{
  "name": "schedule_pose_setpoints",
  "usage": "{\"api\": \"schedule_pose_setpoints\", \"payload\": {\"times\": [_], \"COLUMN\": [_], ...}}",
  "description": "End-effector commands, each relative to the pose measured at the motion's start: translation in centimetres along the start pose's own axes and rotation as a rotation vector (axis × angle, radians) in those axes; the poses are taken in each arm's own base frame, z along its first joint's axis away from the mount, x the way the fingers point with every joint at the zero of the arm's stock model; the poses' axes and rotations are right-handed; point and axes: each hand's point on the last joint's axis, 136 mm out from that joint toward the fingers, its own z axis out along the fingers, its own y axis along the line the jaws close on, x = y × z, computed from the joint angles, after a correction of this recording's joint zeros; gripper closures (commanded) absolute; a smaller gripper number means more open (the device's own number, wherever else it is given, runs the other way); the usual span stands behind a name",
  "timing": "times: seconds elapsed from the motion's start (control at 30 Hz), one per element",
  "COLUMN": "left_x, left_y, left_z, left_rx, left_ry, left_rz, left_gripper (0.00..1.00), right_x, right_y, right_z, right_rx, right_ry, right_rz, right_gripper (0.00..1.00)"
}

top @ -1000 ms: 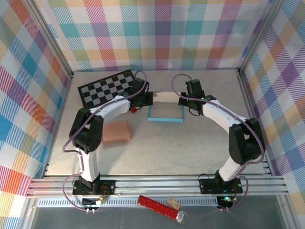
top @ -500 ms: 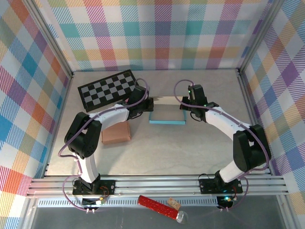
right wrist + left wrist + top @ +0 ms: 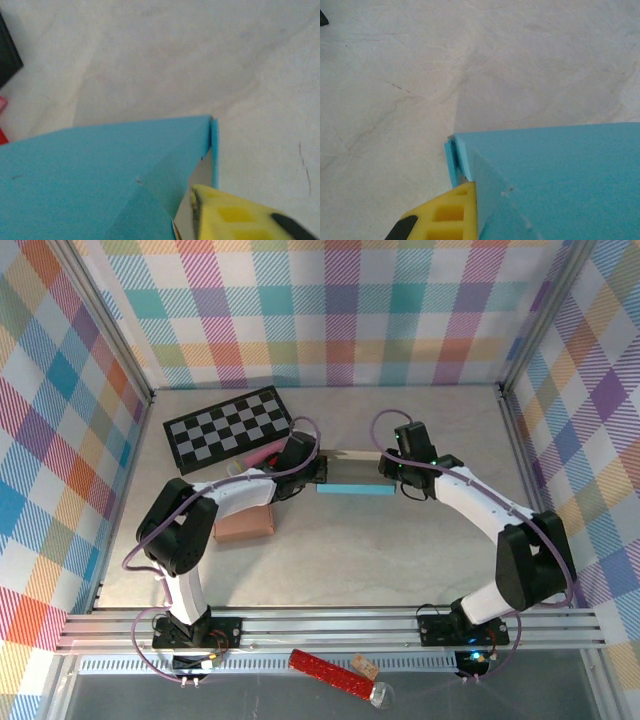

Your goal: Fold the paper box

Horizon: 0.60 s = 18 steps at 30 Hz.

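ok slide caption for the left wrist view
Left arm's yellow finger at a corner of the blue paper box

Enclosed on three sides by pastel plaid walls (image 3: 330, 310); floored with pale marbled counter (image 3: 400, 540); edged nearside by aluminium rails (image 3: 330, 625).

Two robot arms stand here, a left arm (image 3: 235, 492) and a right arm (image 3: 470, 495). One blue paper box (image 3: 355, 489), one checkerboard (image 3: 228, 426), one salmon-coloured block (image 3: 245, 523), one small pink item (image 3: 262, 453), one red glittery tube (image 3: 330, 672).
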Motion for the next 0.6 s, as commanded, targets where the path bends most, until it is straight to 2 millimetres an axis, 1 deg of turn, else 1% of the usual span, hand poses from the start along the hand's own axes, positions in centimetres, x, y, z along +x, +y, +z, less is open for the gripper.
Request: {"api": "schedule_pose_setpoints", "payload": {"times": [0.0, 0.07, 0.1, 0.17, 0.27, 0.4, 0.47, 0.57], "left_x": [0.1, 0.4, 0.5, 0.6, 0.6, 0.4, 0.4, 0.4], "left_y": [0.2, 0.3, 0.4, 0.5, 0.5, 0.4, 0.4, 0.5], "left_z": [-1.0, -1.0, -1.0, -1.1, -1.1, -1.5, -1.6, -1.8], "left_rx": [-0.039, -0.060, -0.071, -0.082, -0.089, -0.102, -0.108, -0.135], "left_ry": [-0.024, -0.020, -0.021, -0.025, -0.032, -0.047, -0.052, -0.057], "left_rz": [0.024, 0.034, 0.038, 0.039, 0.039, 0.045, 0.049, 0.057], "left_gripper": [1.00, 1.00, 1.00, 1.00, 1.00, 1.00, 1.00, 1.00], "right_x": [2.4, 3.0, 3.3, 3.6, 3.4, 2.2, 1.5, 0.3], "right_y": [-0.3, -0.3, -0.1, 0.3, 0.6, 1.3, 1.6, 2.5], "right_z": [-2.0, -3.3, -4.0, -5.4, -7.2, -9.6, -10.5, -10.8], "right_rx": [0.012, 0.023, 0.015, -0.008, -0.032, -0.056, -0.053, -0.060], "right_ry": [0.115, 0.155, 0.173, 0.195, 0.194, 0.171, 0.166, 0.198], "right_rz": [0.141, 0.214, 0.241, 0.293, 0.350, 0.401, 0.457, 0.593], "right_gripper": [0.52, 0.39, 0.35, 0.30, 0.27, 0.26, 0.26, 0.27]}}
